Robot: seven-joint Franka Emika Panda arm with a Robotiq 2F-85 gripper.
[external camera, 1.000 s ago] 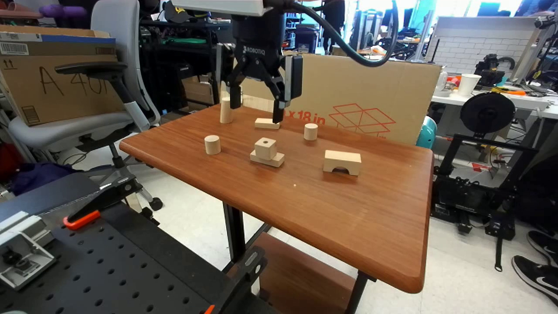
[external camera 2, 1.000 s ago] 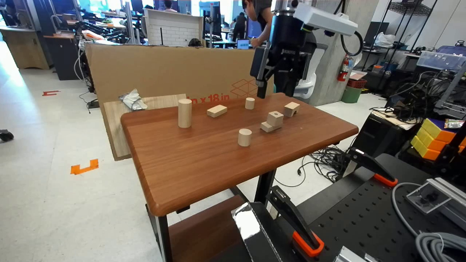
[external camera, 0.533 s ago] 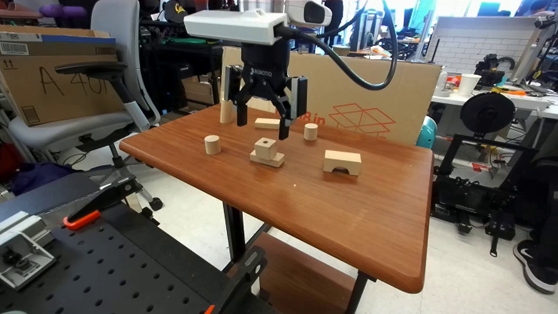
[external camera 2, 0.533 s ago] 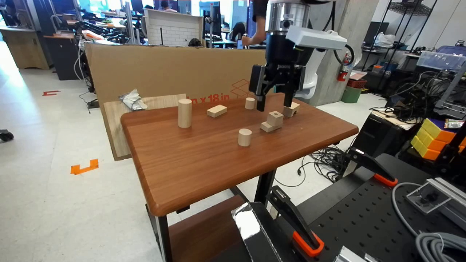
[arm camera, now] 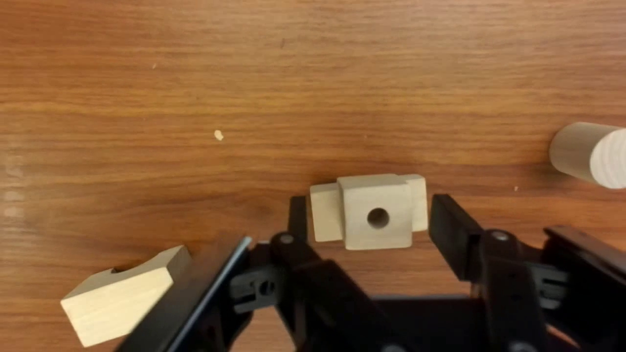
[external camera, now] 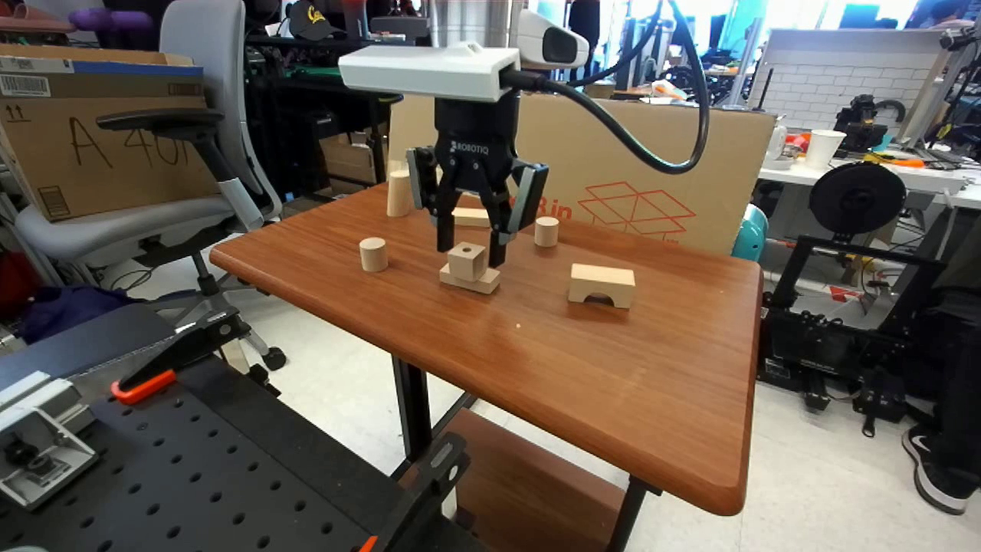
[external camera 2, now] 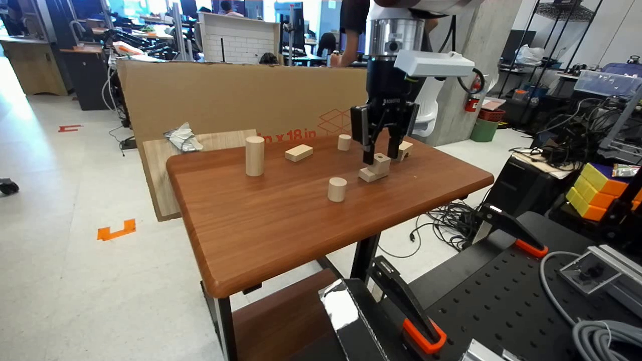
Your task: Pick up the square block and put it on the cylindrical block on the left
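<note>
We are finding the jaws spread apart, one on each side of the wooden cube (arm camera: 374, 212), a gap showing at either flank in the wrist view; they are gripping nothing. The cube is sitting on top of a flat block (arm camera: 326, 213), which is lying on the desk (external camera: 628, 383). We are judging this the approach to the grasp, with lifting and stacking outstanding.

Principal hazard: the flat block is projecting past the cube on both sides, along the line of the squeeze. Should the jaws be going too low, we are expecting them to knock its ends, or to pinch it and carry it up with the cube. Second hazard: in the wrist view the cube is appearing nearer one jaw than the other; lopsided contact would be dragging or twisting it. Third hazard: the left cylinder (external camera: 373, 255), our presumed target, is offering a round top about as wide as the cube, so an off-centre release would be risking a tumble. The other short cylinder (external camera: 546, 232) is looking much alike and inviting confusion.

As to condition, the cube is showing pale, plain wood with flat faces and slightly softened edges. A single round hole is marking its upper face; its depth is escaping us. We are observing no damage.
</note>
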